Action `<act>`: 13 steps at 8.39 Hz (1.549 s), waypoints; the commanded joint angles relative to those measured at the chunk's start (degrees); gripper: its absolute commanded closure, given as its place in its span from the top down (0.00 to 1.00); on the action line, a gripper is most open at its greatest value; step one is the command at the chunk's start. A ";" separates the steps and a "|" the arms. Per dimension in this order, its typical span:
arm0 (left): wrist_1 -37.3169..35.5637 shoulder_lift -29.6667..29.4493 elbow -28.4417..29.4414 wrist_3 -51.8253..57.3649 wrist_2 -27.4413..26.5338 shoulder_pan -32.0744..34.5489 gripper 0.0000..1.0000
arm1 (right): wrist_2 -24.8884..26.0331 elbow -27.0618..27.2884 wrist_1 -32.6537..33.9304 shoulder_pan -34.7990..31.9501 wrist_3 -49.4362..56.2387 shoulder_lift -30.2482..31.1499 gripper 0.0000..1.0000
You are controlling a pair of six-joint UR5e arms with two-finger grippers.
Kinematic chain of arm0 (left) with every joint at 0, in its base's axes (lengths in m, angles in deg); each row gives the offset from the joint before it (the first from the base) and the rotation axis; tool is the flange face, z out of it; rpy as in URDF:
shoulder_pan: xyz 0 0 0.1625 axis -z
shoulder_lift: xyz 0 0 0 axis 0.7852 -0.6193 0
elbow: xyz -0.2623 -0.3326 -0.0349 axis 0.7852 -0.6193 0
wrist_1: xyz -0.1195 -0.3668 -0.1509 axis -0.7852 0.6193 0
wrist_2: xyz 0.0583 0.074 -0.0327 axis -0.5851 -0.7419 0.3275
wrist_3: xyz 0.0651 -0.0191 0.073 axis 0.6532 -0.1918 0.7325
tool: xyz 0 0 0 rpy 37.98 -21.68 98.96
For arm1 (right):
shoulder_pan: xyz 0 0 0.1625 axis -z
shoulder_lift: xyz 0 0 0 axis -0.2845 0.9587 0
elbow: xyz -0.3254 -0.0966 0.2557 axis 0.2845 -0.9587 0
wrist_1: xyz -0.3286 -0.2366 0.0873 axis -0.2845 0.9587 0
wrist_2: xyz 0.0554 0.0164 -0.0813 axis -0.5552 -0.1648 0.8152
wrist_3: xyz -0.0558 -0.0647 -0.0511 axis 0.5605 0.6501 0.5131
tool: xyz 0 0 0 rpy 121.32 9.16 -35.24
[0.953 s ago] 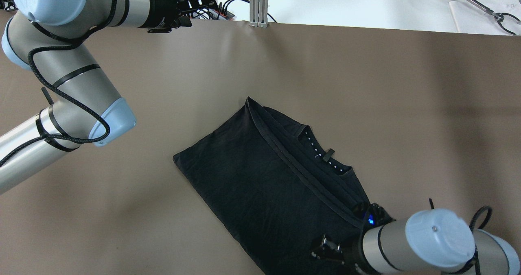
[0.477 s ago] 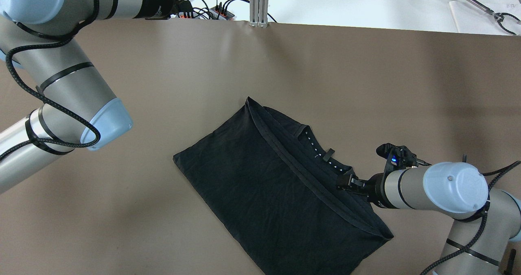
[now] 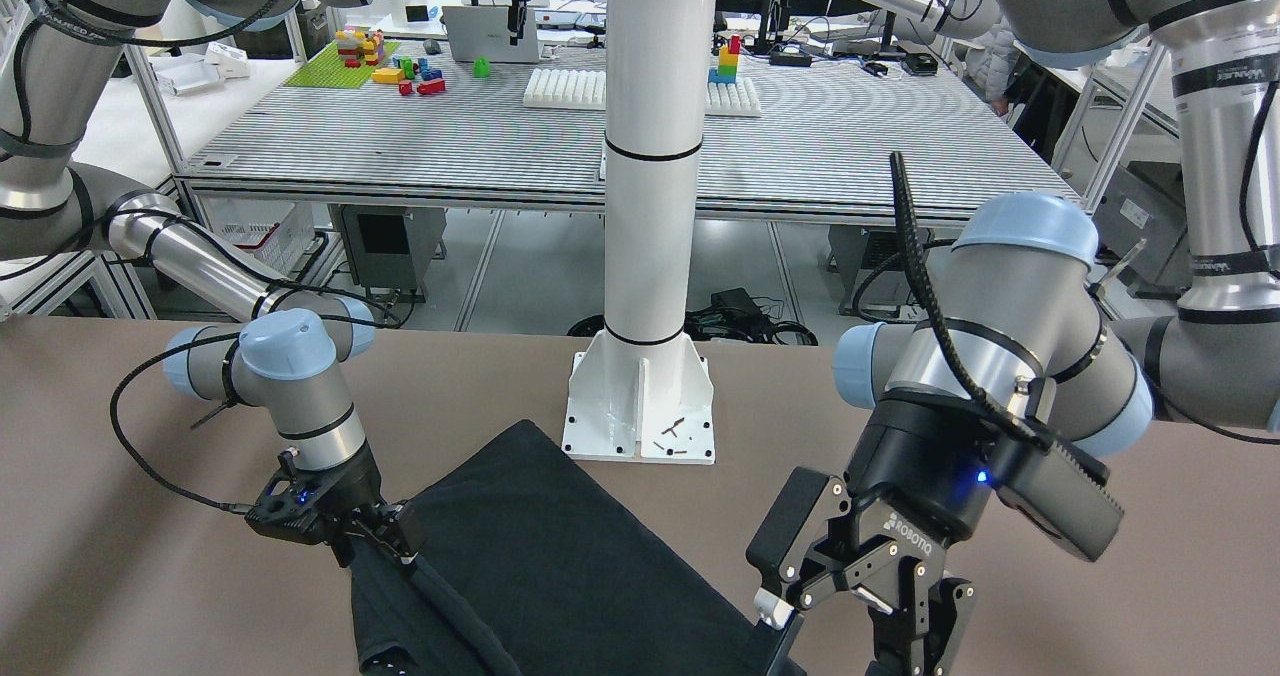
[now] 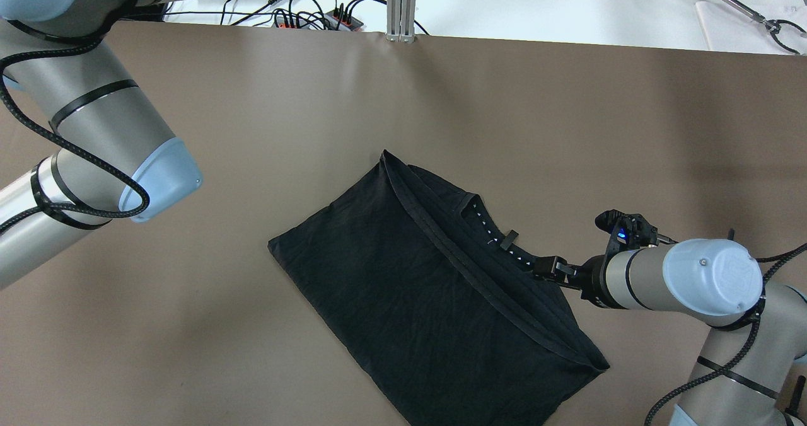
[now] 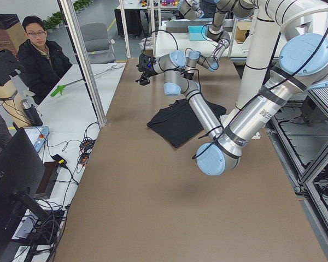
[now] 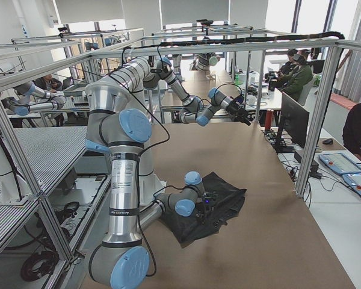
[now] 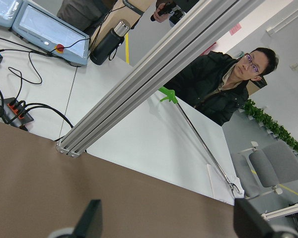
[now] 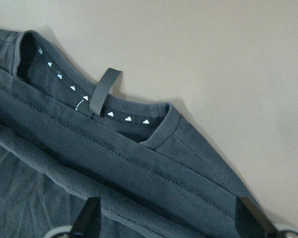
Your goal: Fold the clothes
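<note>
The clothes (image 4: 429, 287) are one black folded shirt lying flat on the brown table, collar and hang loop facing the far right. It also shows in the front view (image 3: 560, 556) and the right wrist view (image 8: 89, 163). My right gripper (image 4: 547, 267) is open and empty, hovering at the shirt's right edge just beside the collar; its fingertips (image 8: 87, 218) stand wide apart. My left gripper (image 3: 862, 621) is open and empty, held high over the table's far edge, well away from the shirt; its fingers (image 7: 89, 223) are spread.
A white pole (image 3: 655, 156) on a base plate (image 3: 640, 406) stands at the robot's side of the table. An aluminium post (image 4: 401, 4) and cables (image 4: 334, 16) sit at the far edge. An operator (image 5: 41, 54) sits beyond it.
My right gripper has swung from the shirt's near right corner up to the collar side. My left arm has risen higher. The shirt has not moved.
</note>
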 commanded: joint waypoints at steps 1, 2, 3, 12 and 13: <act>0.95 0.26 -0.12 -1.33 -0.62 1.06 0.93 | 1.85 0.22 0.00 -0.22 -0.06 0.13 0.95; 0.95 0.17 -0.03 -1.69 -0.88 1.07 0.93 | 2.03 -0.04 0.00 -0.22 -0.06 0.13 0.95; 0.95 -0.18 -0.12 -2.12 -0.89 1.33 0.93 | 2.11 0.13 0.00 -0.22 -0.06 0.39 0.95; 1.04 7.71 0.85 -4.15 -0.45 -3.05 0.94 | 4.05 1.98 1.65 0.12 9.45 4.51 0.95; 1.04 9.47 0.41 -3.63 -0.19 -3.33 0.94 | 4.05 2.24 5.06 0.74 19.44 5.05 0.95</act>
